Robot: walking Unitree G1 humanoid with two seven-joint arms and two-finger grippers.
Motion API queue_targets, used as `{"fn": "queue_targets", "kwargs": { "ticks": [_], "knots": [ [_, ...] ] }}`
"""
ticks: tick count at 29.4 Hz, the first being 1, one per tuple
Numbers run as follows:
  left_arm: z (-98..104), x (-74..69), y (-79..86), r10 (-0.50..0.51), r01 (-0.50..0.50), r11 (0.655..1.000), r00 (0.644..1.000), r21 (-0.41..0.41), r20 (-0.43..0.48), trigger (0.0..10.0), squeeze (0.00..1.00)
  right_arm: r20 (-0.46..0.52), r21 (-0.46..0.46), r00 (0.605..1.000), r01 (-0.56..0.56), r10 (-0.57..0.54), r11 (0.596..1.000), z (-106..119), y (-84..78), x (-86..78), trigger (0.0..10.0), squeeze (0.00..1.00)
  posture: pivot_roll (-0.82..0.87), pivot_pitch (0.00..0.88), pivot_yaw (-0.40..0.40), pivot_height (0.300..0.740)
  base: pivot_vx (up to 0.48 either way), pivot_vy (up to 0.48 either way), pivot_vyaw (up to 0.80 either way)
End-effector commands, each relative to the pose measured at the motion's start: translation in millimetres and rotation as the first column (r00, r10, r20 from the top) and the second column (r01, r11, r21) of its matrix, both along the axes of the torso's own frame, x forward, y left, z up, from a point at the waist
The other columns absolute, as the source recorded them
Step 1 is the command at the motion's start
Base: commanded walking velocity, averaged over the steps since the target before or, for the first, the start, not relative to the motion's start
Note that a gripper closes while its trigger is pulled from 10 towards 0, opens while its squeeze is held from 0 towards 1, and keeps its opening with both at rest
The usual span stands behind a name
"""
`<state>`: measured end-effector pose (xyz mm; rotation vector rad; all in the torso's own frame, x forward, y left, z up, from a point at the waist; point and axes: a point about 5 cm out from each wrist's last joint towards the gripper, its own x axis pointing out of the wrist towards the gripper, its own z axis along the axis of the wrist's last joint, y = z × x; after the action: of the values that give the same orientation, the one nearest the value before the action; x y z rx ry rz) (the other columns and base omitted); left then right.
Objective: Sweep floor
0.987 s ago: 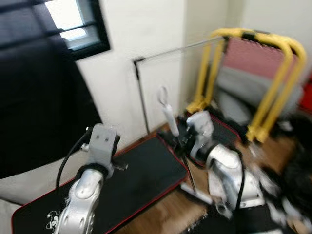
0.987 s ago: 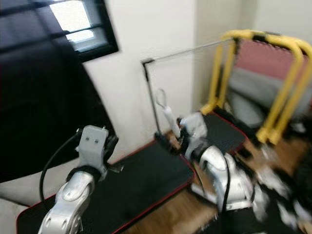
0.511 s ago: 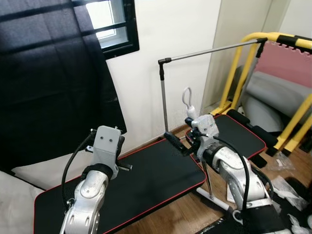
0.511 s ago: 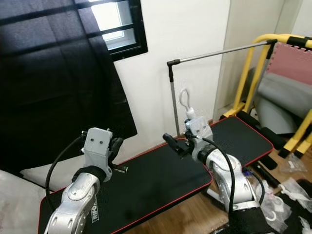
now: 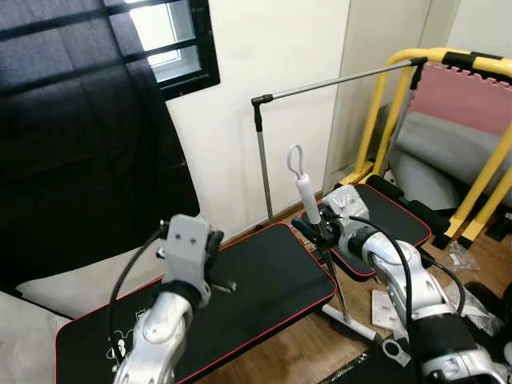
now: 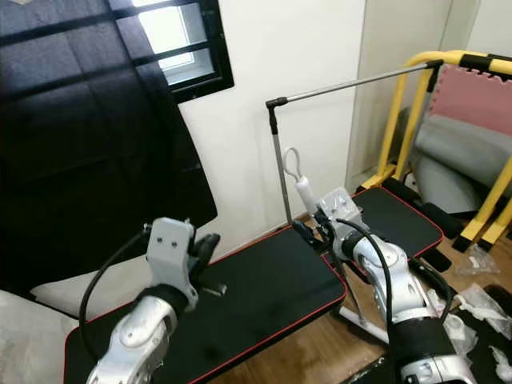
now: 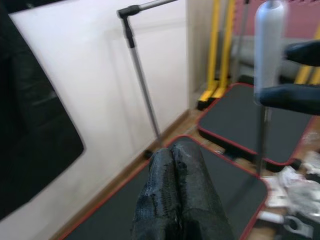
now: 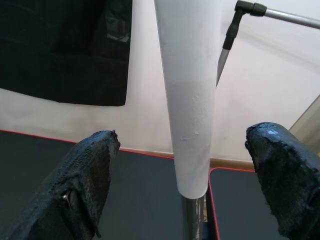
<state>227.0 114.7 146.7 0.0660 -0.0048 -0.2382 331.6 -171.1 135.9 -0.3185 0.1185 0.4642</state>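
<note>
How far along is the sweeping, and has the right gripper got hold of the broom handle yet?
Nothing looks swept yet. In hand: the right gripper is open around the upright white broom handle, fingers on either side with gaps, so no grasp yet. The left gripper is shut, hovering over the black mat. Left: closing on the handle, lifting the broom and sweeping the wooden floor.

Nothing readable here, only a small white printed logo on the black mat [image 5: 264, 280] near its corner, too blurred to make out.
</note>
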Motion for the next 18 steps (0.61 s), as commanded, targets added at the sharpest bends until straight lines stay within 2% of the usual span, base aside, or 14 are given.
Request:
{"fn": "queue_targets", "kwargs": {
  "ticks": [1, 3, 7, 10, 11, 14, 15, 18],
  "knots": [
    [-0.3, -4.1, -4.1, -0.101, 0.101, 0.995, 0.995, 0.004, -0.019, 10.0, 0.0, 0.009, 0.01, 1.0, -0.015, 0.015, 1.0, 0.1, 1.3, 2.1, 10.0, 0.0, -0.09, 0.052, 0.015, 0.74, 0.0, 0.0, 0.0],
    [0.3, -9.7, -6.0, -0.113, 0.113, 0.994, 0.993, -0.005, -0.03, 10.0, 0.0, 0.061, -0.084, 0.998, -0.018, 0.023, 0.996, 4.7, -1.9, 11.5, 10.0, 0.0, -0.07, 0.091, 0.022, 0.74, 0.0, 0.0, 0.0],
    [2.3, -22.5, -9.3, -0.126, 0.126, 0.992, 0.991, -0.008, -0.039, 10.0, 0.0, 0.107, -0.089, 0.994, -0.014, 0.023, 0.996, 22.7, -9.2, 28.7, 10.0, 0.0, -0.05, 0.14, 0.017, 0.74, 0.0, 0.0, 0.0],
    [3.0, -26.4, -10.2, -0.129, 0.129, 0.992, 0.991, -0.009, -0.04, 10.0, 0.0, 0.112, -0.085, 0.993, -0.027, 0.037, 0.996, 27.1, -9.3, 32.5, 10.0, 0.0, -0.04, 0.149, 0.016, 0.74, 0.0, 0.0, 0.0],
    [4.1, -32.6, -11.7, -0.135, 0.134, 0.991, 0.99, -0.01, -0.043, 10.0, 0.0, 0.115, -0.072, 0.991, -0.06, 0.068, 0.996, 31.9, -6.3, 37.1, 10.0, 0.0, -0.04, 0.163, 0.014, 0.74, 0.0, 0.0, 0.0],
    [4.8, -35.6, -12.4, -0.138, 0.138, 0.99, 0.989, -0.009, -0.043, 10.0, 0.0, 0.115, -0.072, 0.99, -0.075, 0.083, 0.995, 33.2, -2.7, 39.2, 10.0, 0.0, -0.03, 0.178, 0.014, 0.74, 0.0, 0.0, 0.0],
    [6.8, -41.5, -12.9, -0.142, 0.142, 0.99, 0.989, -0.008, -0.046, 10.0, 0.0, 0.113, -0.056, 0.987, -0.112, 0.118, 0.992, 34.8, 5.6, 42.6, 10.0, 0.0, -0.02, 0.192, 0.014, 0.74, 0.0, 0.0, 0.0],
    [8.2, -45.7, -12.3, -0.14, 0.14, 0.99, 0.989, -0.008, -0.05, 10.0, 0.0, 0.113, -0.05, 0.983, -0.142, 0.147, 0.989, 35.6, 13.4, 45.7, 10.0, 0.0, -0.01, 0.204, 0.014, 0.74, 0.0, 0.0, 0.0]
  ]
}}
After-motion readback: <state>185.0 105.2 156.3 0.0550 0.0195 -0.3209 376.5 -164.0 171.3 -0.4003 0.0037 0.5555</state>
